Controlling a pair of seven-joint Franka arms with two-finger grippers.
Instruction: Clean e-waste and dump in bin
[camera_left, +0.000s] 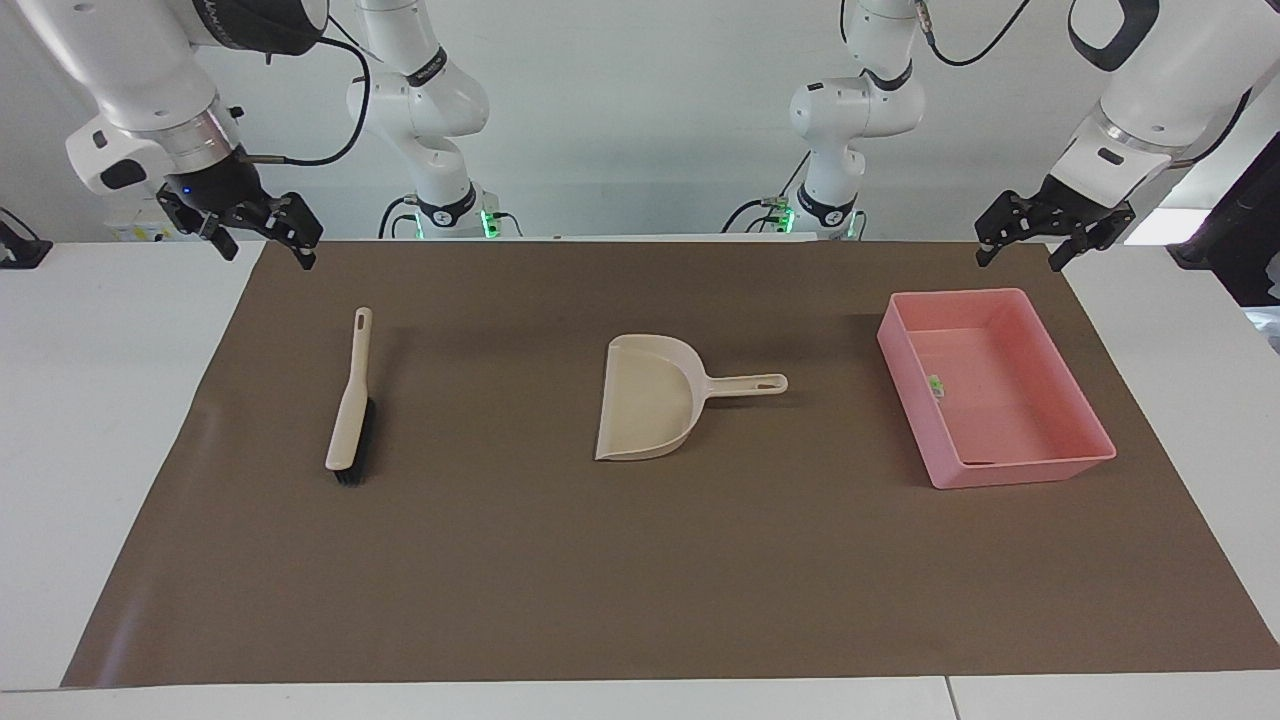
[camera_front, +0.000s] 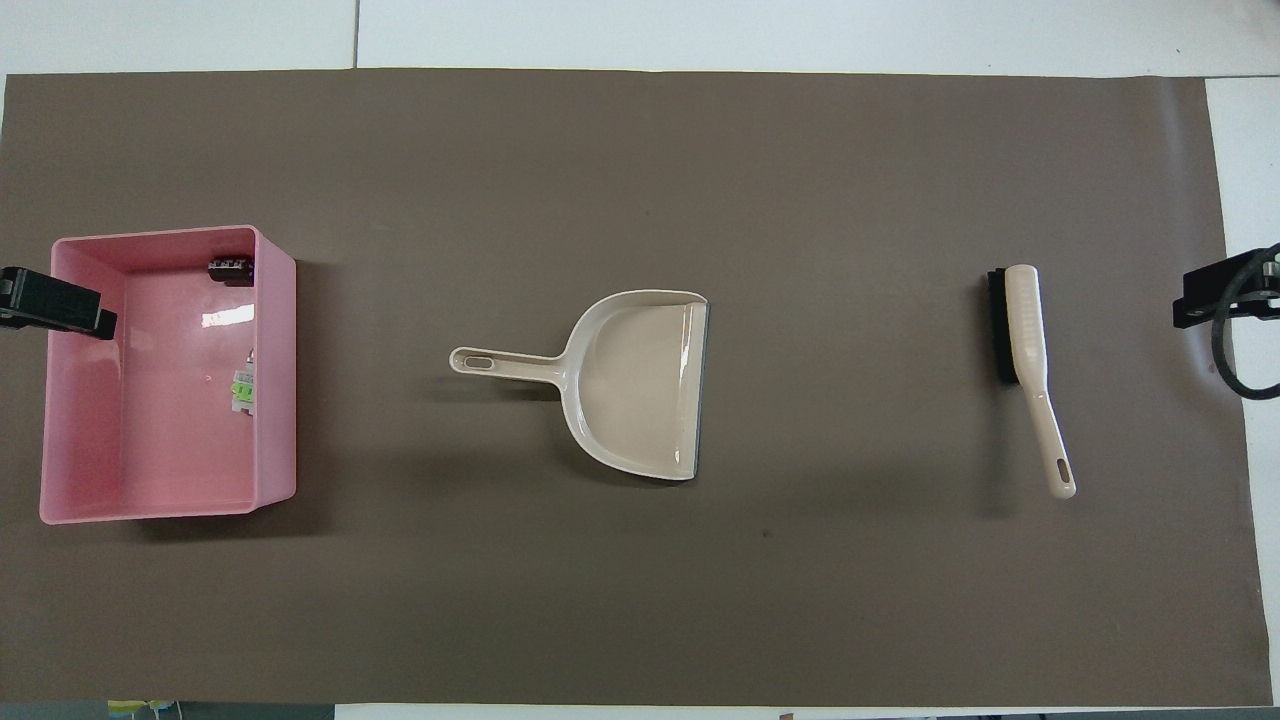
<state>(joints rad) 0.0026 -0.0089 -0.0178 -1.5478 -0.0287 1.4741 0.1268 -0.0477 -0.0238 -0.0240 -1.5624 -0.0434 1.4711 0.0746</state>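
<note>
The pink bin (camera_left: 1030, 470) sits on the brown mat toward the left arm's end. Inside the bin (camera_front: 150, 430) lies the e-waste. It is a white block with green bits (camera_front: 242, 390) against the wall on the dustpan's side, and a small dark block (camera_front: 230, 268) in the corner farthest from the robots. The white block (camera_left: 935, 385) also shows in the facing view. My left gripper (camera_left: 1040, 238) hangs open and empty in the air, over the mat's edge by the bin. My right gripper (camera_left: 265, 238) hangs open and empty over the mat's edge at the right arm's end.
A beige dustpan (camera_left: 650, 400) lies mid-mat, its handle pointing toward the bin. A beige brush with black bristles (camera_left: 350, 410) lies toward the right arm's end. The brown mat (camera_left: 640, 580) covers most of the white table.
</note>
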